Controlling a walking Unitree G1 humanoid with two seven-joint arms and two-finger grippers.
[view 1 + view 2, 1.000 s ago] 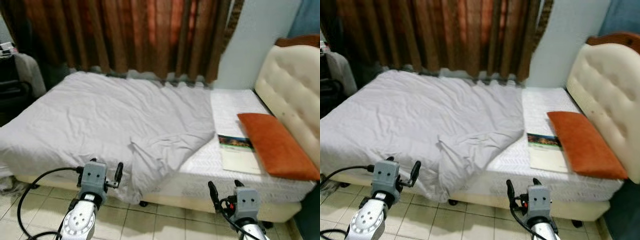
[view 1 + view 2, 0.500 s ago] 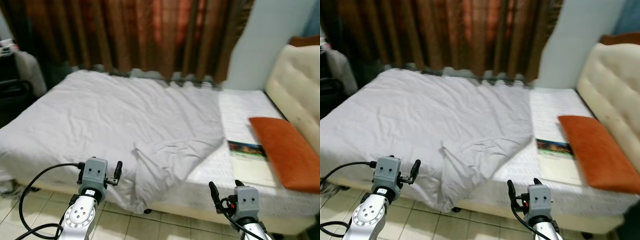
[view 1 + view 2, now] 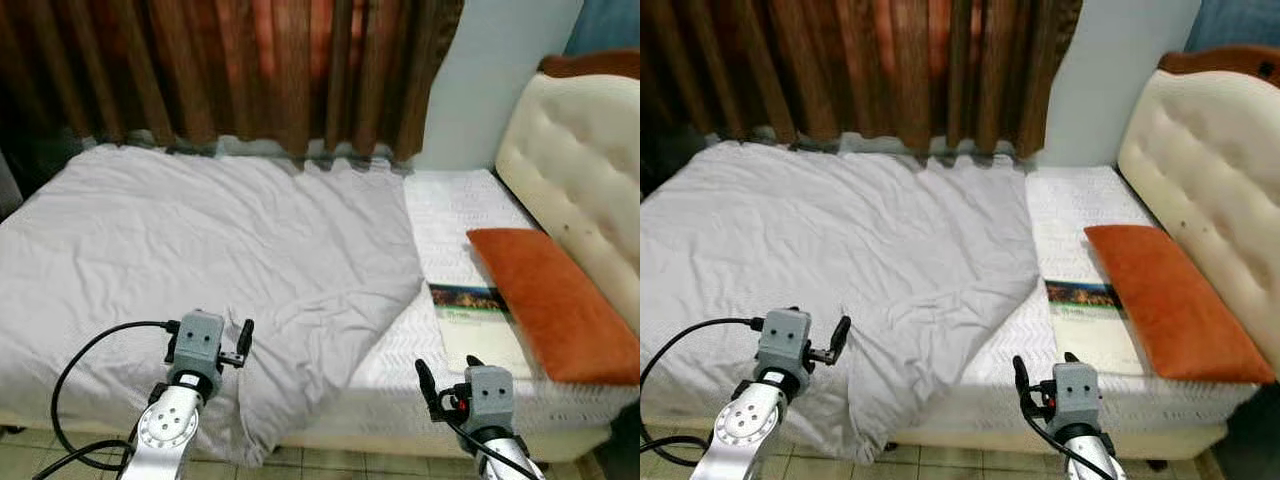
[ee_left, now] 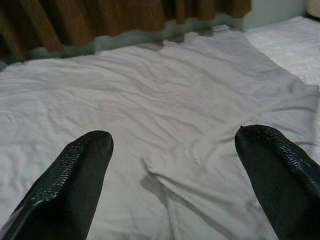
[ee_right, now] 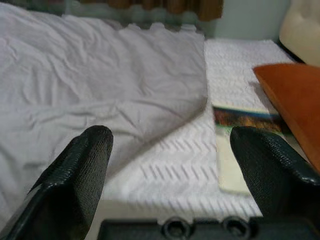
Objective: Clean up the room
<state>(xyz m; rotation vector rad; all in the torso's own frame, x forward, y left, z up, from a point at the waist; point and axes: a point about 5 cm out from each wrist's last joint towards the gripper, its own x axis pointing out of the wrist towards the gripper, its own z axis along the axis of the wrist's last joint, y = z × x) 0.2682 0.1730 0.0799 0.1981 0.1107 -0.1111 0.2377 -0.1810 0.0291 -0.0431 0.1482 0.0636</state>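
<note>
You have a rumpled grey blanket (image 3: 210,250) spread over most of the bed (image 3: 450,205), one corner hanging off its near edge, with a book (image 3: 475,315) lying flat beside an orange pillow (image 3: 555,300).

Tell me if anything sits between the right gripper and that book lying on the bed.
Nothing visible does. The right gripper, jaws open, hovers at the bed's near edge; only bare white mattress lies between it and the thin white book with a dark picture band, beside the orange pillow.
</note>
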